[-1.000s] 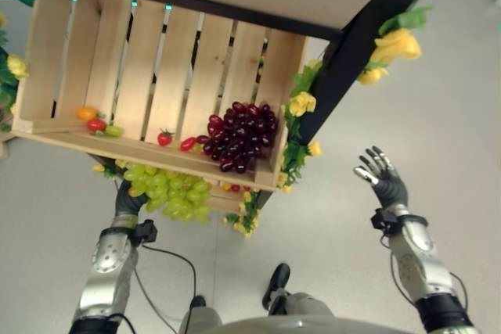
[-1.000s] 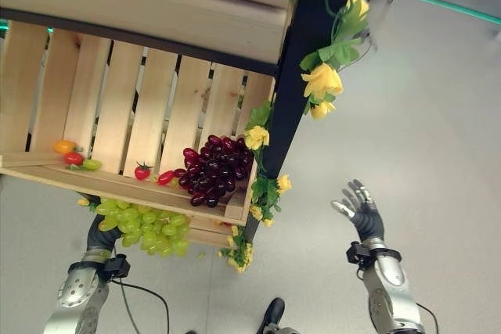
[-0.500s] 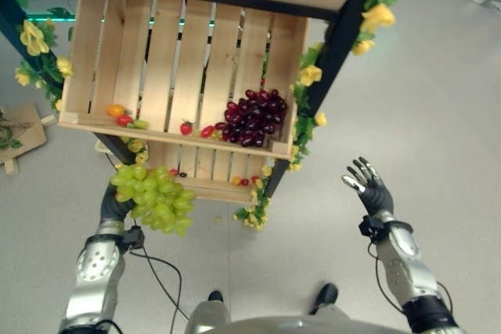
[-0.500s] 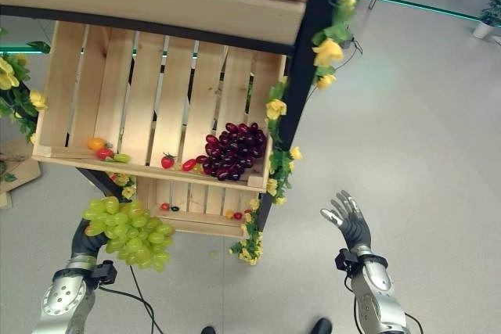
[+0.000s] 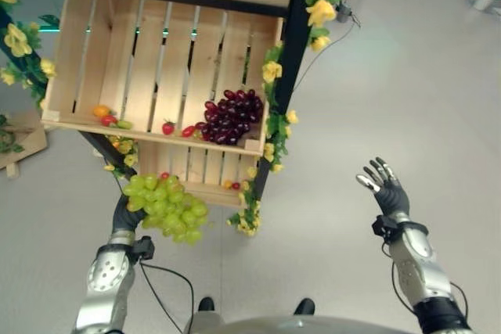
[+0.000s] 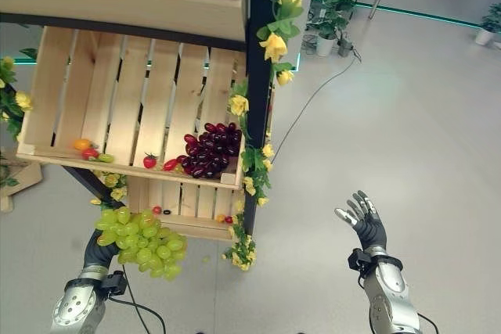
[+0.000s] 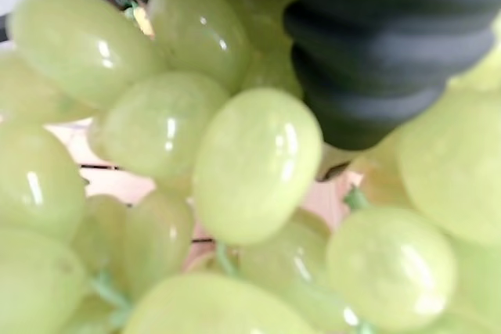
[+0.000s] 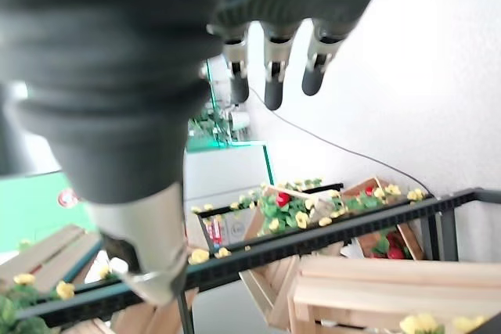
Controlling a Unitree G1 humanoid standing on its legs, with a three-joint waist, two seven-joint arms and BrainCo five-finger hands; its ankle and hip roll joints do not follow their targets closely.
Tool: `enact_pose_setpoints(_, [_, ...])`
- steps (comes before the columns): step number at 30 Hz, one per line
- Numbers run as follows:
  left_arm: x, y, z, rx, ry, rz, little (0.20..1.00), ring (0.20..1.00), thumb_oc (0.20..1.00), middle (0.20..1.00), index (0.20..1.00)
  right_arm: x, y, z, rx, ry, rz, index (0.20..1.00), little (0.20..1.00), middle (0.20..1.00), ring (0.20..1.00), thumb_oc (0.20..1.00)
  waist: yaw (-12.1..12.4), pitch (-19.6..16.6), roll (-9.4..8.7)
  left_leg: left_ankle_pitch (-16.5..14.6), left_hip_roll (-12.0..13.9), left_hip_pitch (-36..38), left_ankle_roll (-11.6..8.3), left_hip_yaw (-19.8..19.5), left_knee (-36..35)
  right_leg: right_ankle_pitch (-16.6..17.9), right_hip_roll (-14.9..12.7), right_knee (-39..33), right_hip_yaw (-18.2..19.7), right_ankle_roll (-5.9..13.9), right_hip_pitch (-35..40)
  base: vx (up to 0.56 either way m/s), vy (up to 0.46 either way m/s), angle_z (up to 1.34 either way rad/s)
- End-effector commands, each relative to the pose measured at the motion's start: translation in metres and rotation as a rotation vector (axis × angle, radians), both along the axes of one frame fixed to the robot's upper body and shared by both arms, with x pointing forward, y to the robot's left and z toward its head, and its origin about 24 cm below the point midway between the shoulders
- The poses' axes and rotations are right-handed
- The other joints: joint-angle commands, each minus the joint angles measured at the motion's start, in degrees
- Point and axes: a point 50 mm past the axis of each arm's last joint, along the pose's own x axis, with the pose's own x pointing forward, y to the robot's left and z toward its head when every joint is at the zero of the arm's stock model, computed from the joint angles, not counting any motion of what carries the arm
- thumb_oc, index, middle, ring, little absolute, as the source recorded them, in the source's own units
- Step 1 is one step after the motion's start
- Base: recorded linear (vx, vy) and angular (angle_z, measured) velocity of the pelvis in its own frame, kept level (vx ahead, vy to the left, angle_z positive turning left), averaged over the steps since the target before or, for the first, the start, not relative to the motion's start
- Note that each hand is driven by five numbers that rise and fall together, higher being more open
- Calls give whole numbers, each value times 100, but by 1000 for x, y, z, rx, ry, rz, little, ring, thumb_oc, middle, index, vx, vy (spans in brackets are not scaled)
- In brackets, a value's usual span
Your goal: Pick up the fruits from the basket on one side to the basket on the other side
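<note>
**Green grapes in the left hand, clear of the crate front**

The left hand (image 6: 100, 249) holds a bunch of green grapes (image 6: 142, 240) raised in front of the lower crate (image 5: 205, 185) of a wooden rack. The bunch sits on top of the hand and spills toward the robot's right, its long axis running slantwise, down and to the right. The grapes cover the fingers, so how far they curl round the stem cannot be told; the left wrist view shows grapes (image 7: 254, 163) pressed right up against the dark ribbed cover. The bunch hangs just in front of and below the front board of the upper crate (image 5: 149, 134), apart from it.

The right hand (image 5: 385, 189) is raised well off to the robot's right, over bare floor, fingers straight and spread, holding nothing. It is far from any fruit; the left arm is the one carrying the load.

The upper crate holds a dark red bunch of grapes (image 5: 231, 115) at its right end, a few small tomatoes (image 5: 167, 127) along the front board, and small orange, red and green fruits (image 5: 108, 116) at the left corner. More small fruits lie in the lower crate. Black posts (image 6: 258, 99) twined with yellow flowers (image 6: 275, 44) frame the rack.

The room has a pale grey floor (image 5: 407, 76), open to the right. Judged from this, the bunch is out of its crate and must travel up and forward into the upper crate; that crate's front board is the nearest thing to snag it.
</note>
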Motion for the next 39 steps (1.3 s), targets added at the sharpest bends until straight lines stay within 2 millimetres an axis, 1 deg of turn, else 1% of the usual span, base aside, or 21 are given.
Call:
enact_pose_setpoints(1, [15,-5,55,19,-287,-49,200,200,200,200,200,11,-16,31,-69,-136,-49,1000,1000,1000,1000,1000,60,-102,42,-407,-300,167,248,-215,97,70,-478,515,-65,449,-174,-1,2,22])
enact_pose_setpoints(2, [15,-5,55,19,-287,-49,200,200,200,200,200,11,-16,31,-70,-136,-49,1000,1000,1000,1000,1000,55,-101,43,-407,-300,168,248,-220,97,69,-479,515,-71,450,-169,-3,3,24])
enact_pose_setpoints(7, [17,-11,86,22,-435,-67,200,200,200,200,200,5,-23,28,-72,-123,-85,1000,1000,1000,1000,1000,100,-142,44,-369,-326,192,221,-378,36,91,-565,534,-310,461,-1,-9,-5,21])
enact_pose_setpoints(8, [16,-11,86,22,-435,-67,200,200,200,200,200,5,-23,28,-72,-123,-85,1000,1000,1000,1000,1000,93,-140,43,-368,-327,192,221,-385,36,91,-566,532,-318,462,5,-4,-8,23])
enact_pose_setpoints(9, [18,-13,97,35,-482,-76,200,200,200,200,200,3,-25,26,-78,-116,-95,1000,1000,1000,1000,1000,102,-164,40,-366,-330,186,217,-414,38,83,-583,521,-378,457,60,-2,-6,25])
enact_pose_setpoints(10, [18,-13,97,36,-482,-76,200,200,200,200,200,4,-25,27,-78,-117,-95,1000,1000,1000,1000,1000,98,-161,40,-365,-330,186,216,-419,39,82,-583,520,-383,457,64,2,-5,23])
enact_pose_setpoints(11, [19,-18,111,36,-545,-98,200,200,200,200,200,4,-26,26,-84,-113,-97,1000,1000,1000,1000,1000,99,-192,40,-366,-340,194,219,-449,37,90,-590,518,-420,456,100,3,0,7])
enact_pose_setpoints(12, [19,-18,111,36,-545,-98,200,200,200,200,200,4,-26,26,-83,-113,-97,1000,1000,1000,1000,1000,97,-189,40,-365,-340,196,219,-451,37,90,-590,518,-423,457,104,10,-1,10])
enact_pose_setpoints(14, [21,-23,131,60,-632,-125,200,200,200,200,200,5,-26,26,-99,-105,-85,1000,1000,1000,1000,1000,82,-232,48,-373,-344,220,214,-462,38,70,-590,520,-433,448,149,18,-2,10])
enact_pose_setpoints(17, [23,-29,147,52,-704,-163,200,200,200,200,200,7,-25,27,-108,-102,-73,1000,1000,1000,1000,1000,63,-256,59,-363,-336,233,206,-477,31,50,-580,523,-452,439,198,7,-4,5])
enact_pose_setpoints(18, [23,-29,147,52,-705,-163,200,200,200,200,200,7,-25,27,-108,-102,-73,1000,1000,1000,1000,1000,62,-252,60,-363,-335,234,205,-479,31,49,-579,523,-455,439,201,8,-1,4])
enact_pose_setpoints(20, [25,-38,165,44,-779,-201,200,200,200,200,200,9,-25,27,-123,-91,-64,1000,1000,1000,1000,1000,47,-291,67,-358,-327,256,199,-500,14,35,-567,526,-483,435,246,0,0,0])
enact_pose_setpoints(21, [25,-38,165,44,-779,-202,200,200,200,200,200,9,-25,28,-123,-91,-64,1000,1000,1000,1000,1000,47,-283,67,-357,-327,258,198,-503,14,34,-566,526,-487,435,250,0,0,0])
enact_pose_setpoints(22, [27,-44,176,46,-821,-234,200,200,200,200,200,11,-24,28,-127,-86,-58,1000,1000,1000,1000,1000,29,-313,79,-360,-331,266,195,-510,12,24,-560,515,-505,433,283,0,0,0])
enact_pose_setpoints(23, [27,-44,176,46,-822,-235,200,200,200,200,200,11,-24,28,-127,-87,-58,1000,1000,1000,1000,1000,29,-307,79,-361,-330,267,195,-513,12,24,-560,514,-508,433,286,2,-1,3])
enact_pose_setpoints(25, [33,-51,190,23,-868,-267,200,200,200,200,200,15,-23,28,-135,-77,-43,1000,1000,1000,1000,1000,-7,-350,87,-354,-323,289,193,-511,1,18,-545,503,-509,428,319,0,0,0])
enact_pose_setpoints(29, [40,-55,201,63,-891,-282,200,200,200,200,200,18,-21,28,-147,-63,-28,1000,1000,1000,1000,1000,-54,-378,101,-354,-311,325,187,-475,-16,2,-527,501,-472,420,330,0,0,0])
enact_pose_setpoints(30, [48,-56,206,97,-889,-286,200,200,200,200,200,20,-19,27,-150,-53,-12,1000,1000,1000,1000,1000,-114,-408,120,-354,-312,352,180,-438,-26,-1,-516,494,-440,418,331,0,0,0])
enact_pose_setpoints(31, [49,-56,206,97,-890,-287,200,200,200,200,200,20,-19,27,-149,-54,-12,1000,1000,1000,1000,1000,-110,-401,117,-353,-312,354,179,-436,-28,-1,-515,494,-439,418,331,0,0,0])
enact_pose_setpoints(33, [64,-59,204,73,-850,-287,200,200,200,200,200,23,-14,25,-146,-39,11,1000,1000,1000,1000,1000,-195,-436,131,-351,-305,397,173,-375,-50,-5,-495,472,-365,413,346,0,0,0])
enact_pose_setpoints(39, [89,-58,203,84,-783,-251,200,200,200,200,200,27,-4,18,-149,1,67,1000,1000,1000,1000,1000,-347,-494,125,-335,-274,487,140,-224,-106,-18,-430,443,-240,408,342,7,3,-9])
